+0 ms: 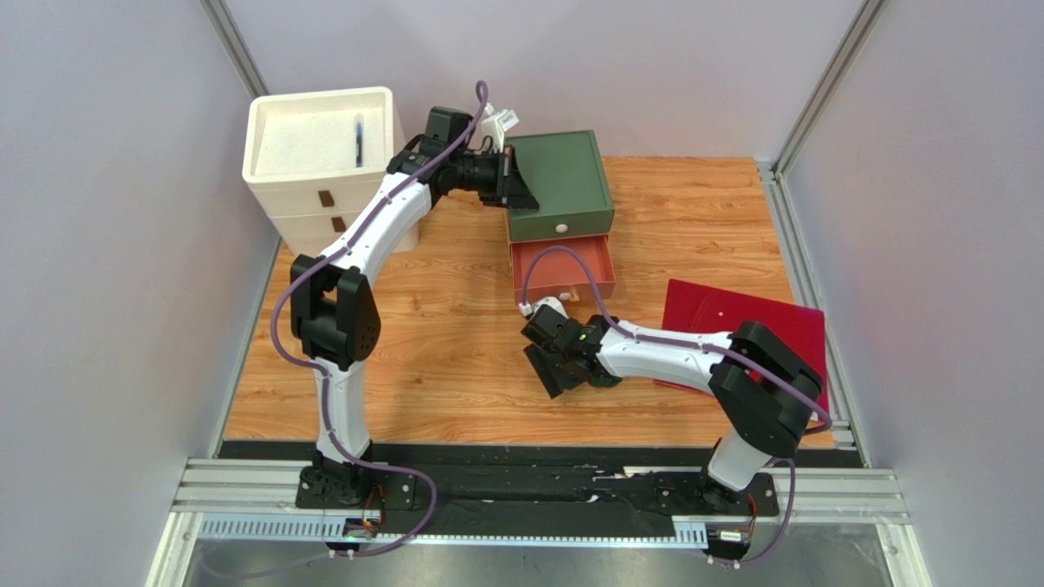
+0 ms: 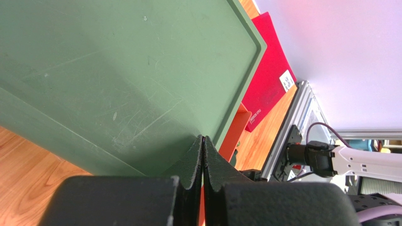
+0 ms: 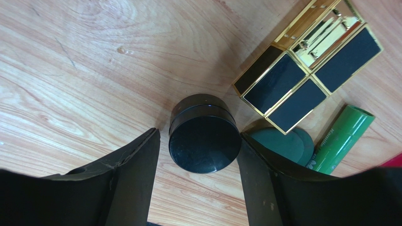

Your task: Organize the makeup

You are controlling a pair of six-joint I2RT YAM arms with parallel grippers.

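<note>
The green drawer box [image 1: 560, 184] stands far on the wood-grain worktop [image 1: 429, 330], its orange drawer [image 1: 561, 267] open toward the near side. The left gripper [image 2: 203, 150], fingers pressed together, sits at the box's left side. The right gripper [image 3: 199, 134] has its fingers [image 3: 137, 174] spread either side of the glossy round black jar [image 3: 207, 150], which stands on the worktop. Beside the jar lie the black-and-gold rectangular case [image 3: 306, 70], the dark green round compact [image 3: 283, 143] and the bright green stick [image 3: 342, 139].

Right gripper [image 1: 574, 377] low over table [image 1: 453, 330] (orange drawer [image 1: 561, 267] open).

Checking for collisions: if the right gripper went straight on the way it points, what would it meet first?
Probably the round black jar, between the right gripper's open fingers; depth is unclear.
</note>
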